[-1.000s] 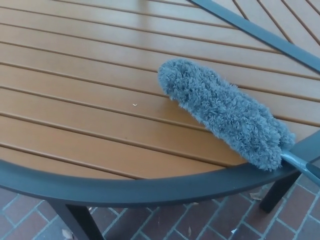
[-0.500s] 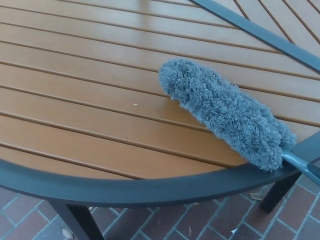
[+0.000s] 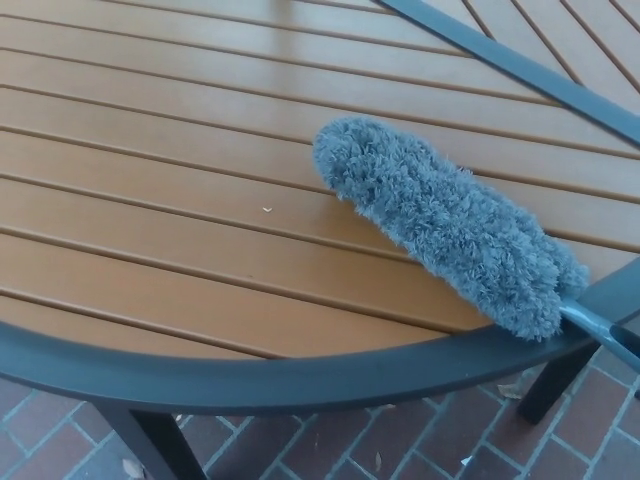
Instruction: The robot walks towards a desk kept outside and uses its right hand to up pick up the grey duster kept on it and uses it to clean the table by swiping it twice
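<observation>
Head view, the only one. One desk (image 3: 150,230), of brown slats laid side by side, with one dark grey curved rim along the near edge and one dark grey bar crossing the far right corner. One grey duster (image 3: 445,222) lying flat on the slats, right of centre, fluffy head slanting from upper left down to lower right. Lower end of the head resting at the rim; upper end well onto the slats. One grey handle (image 3: 600,333) leaving the lower end of the head, crossing the rim and running out of the picture at the right edge. One small pale speck (image 3: 267,209) on a slat, left of the duster and apart from it. Below the rim, two dark desk legs: one (image 3: 150,445) at lower left, one (image 3: 550,385) at lower right under the handle. Reddish brick paving (image 3: 400,440) beneath, with a few dry leaves on it.

Neither hand visible anywhere, left or right, so no telling whether spread, pressed together or pinching anything, and no placing of the duster relative to a hand. Nothing seen holding the handle.
</observation>
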You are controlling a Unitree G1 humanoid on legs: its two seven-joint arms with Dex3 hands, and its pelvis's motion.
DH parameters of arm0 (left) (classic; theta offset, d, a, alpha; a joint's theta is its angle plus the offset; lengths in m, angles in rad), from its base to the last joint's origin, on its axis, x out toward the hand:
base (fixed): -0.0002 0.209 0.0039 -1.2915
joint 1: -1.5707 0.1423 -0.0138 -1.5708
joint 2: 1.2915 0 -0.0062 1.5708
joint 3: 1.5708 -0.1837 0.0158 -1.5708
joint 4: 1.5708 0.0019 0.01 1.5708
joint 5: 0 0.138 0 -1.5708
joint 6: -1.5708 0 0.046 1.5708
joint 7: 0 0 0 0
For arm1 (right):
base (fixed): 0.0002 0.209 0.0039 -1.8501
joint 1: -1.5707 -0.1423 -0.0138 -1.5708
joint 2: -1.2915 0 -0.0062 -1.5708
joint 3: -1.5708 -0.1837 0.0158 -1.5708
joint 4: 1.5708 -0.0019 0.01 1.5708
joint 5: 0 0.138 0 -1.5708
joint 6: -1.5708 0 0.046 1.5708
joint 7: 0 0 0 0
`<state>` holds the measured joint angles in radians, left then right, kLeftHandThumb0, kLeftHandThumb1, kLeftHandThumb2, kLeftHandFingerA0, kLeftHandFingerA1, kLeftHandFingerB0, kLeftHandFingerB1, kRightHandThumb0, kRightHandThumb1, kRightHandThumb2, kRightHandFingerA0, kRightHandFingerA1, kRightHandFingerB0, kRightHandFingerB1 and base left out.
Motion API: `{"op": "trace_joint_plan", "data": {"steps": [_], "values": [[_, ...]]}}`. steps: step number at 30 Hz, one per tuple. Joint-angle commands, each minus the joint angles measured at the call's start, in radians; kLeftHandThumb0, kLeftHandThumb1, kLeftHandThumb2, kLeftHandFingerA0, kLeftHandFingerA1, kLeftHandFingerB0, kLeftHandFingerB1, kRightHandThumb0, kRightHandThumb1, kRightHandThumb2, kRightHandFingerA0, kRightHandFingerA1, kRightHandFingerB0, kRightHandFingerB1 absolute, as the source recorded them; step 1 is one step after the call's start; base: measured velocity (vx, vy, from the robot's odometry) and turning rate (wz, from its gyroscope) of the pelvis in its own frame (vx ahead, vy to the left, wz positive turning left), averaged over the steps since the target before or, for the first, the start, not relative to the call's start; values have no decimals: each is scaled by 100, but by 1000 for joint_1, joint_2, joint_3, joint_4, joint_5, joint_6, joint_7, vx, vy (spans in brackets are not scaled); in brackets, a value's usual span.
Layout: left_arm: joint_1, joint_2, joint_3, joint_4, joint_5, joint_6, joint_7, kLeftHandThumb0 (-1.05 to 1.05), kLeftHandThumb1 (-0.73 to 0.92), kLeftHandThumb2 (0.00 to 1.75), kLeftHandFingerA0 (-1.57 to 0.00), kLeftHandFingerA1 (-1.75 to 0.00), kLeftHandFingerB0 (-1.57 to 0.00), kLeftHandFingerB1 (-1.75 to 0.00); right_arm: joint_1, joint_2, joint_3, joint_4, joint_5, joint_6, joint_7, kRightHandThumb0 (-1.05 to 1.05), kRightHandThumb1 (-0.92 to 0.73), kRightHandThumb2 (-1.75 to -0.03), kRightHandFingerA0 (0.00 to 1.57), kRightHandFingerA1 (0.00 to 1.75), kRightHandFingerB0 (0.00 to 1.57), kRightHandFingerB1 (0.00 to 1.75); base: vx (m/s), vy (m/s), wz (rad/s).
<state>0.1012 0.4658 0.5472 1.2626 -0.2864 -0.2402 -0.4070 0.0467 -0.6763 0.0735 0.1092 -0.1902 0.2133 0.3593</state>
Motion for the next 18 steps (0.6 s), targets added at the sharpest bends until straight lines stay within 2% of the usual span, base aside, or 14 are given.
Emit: {"op": "trace_joint_plan", "data": {"steps": [1,7,14,15,18], "values": [[4,0,6,-4,-12,-37,-6,-58,35,70,-37,-47,-32,-42,-51,-4,25,56,-56,97,8,-102,-70,-62,0,0,0,0,0,0,0],[-12,-10,16,2,-27,-24,-23,-56,34,69,-36,-46,-32,-41,-113,26,61,190,-104,72,-52,-102,-67,-60,0,0,0,0,0,0,0],[-7,-14,0,-4,-4,-49,-1,-58,35,70,-37,-47,-33,-42,-147,46,104,215,-150,100,-72,-99,-66,-60,0,0,0,0,0,0,0],[-10,-14,-3,-4,-3,-47,-1,-58,35,70,-37,-46,-33,-42,-157,59,113,219,-160,109,-82,-91,-59,-71,0,0,0,0,0,0,0],[-15,-15,-7,-3,-2,-44,0,-58,35,70,-37,-46,-33,-42,-174,78,128,226,-177,124,-97,-91,-59,-71,0,0,0,0,0,0,0]]}}
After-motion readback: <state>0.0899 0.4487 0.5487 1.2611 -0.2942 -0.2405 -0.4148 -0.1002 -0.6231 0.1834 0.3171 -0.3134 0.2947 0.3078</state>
